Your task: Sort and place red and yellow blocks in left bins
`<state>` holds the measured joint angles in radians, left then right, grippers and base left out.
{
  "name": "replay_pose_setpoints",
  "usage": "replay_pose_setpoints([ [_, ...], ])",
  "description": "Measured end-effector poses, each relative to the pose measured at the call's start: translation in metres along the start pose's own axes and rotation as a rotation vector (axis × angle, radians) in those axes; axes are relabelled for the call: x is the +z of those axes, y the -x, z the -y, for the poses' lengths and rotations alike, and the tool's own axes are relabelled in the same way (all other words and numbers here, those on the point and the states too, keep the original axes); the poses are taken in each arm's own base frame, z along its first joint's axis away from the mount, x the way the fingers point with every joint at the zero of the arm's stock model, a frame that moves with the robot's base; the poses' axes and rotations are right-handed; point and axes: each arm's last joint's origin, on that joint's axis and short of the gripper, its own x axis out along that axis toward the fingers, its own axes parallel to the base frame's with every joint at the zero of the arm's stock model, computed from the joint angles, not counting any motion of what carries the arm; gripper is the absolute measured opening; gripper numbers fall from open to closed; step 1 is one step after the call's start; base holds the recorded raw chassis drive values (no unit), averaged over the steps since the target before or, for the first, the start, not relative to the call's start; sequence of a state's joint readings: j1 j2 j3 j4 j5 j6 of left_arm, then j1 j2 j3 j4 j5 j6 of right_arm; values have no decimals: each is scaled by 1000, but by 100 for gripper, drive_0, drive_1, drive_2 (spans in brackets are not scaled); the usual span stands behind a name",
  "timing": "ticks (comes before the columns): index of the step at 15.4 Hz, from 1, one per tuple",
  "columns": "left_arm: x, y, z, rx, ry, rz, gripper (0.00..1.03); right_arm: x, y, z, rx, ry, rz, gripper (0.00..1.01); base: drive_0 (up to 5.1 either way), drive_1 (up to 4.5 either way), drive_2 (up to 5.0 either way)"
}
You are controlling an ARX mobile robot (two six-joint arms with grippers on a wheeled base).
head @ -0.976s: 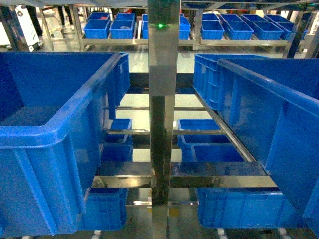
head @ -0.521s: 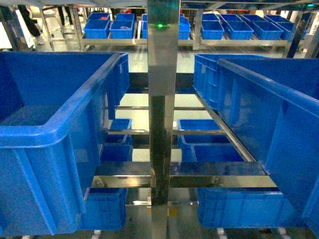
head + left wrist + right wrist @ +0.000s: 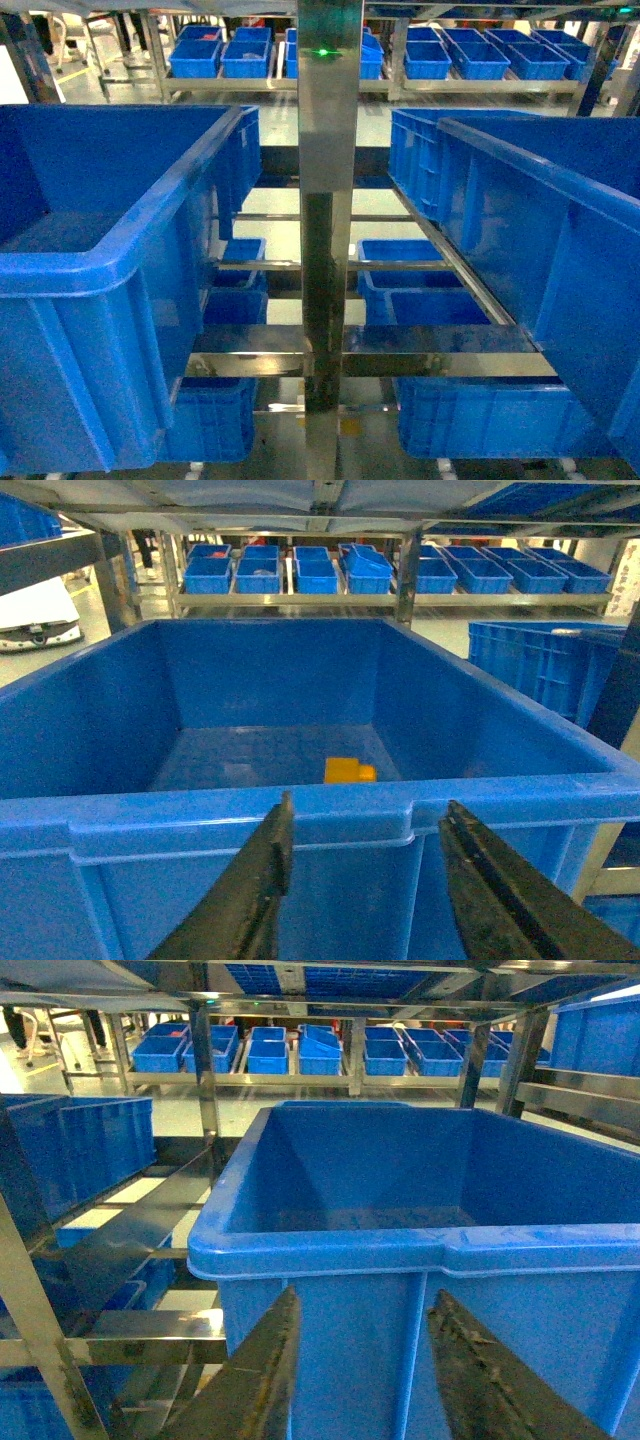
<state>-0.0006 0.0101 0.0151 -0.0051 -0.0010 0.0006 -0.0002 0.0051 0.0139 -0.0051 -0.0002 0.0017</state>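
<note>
Left gripper partly open, empty, poised just outside the near rim of the left bin. One orange-yellow block lies on that bin's floor toward the near wall. Right gripper likewise parted, holding nothing, facing a second blue crate. Steel rack post stands between the two crates in the head view; smaller blue crates line the far shelving.

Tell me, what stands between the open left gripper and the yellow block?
In the left wrist view, the near wall of the blue bin stands between the left gripper and the yellow block lying on the bin's floor.
</note>
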Motion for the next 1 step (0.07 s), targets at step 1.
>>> replay_pose_setpoints([
  [1, 0, 0, 0, 0, 0, 0, 56, 0, 0, 0, 0, 0, 0, 45, 0, 0, 0],
])
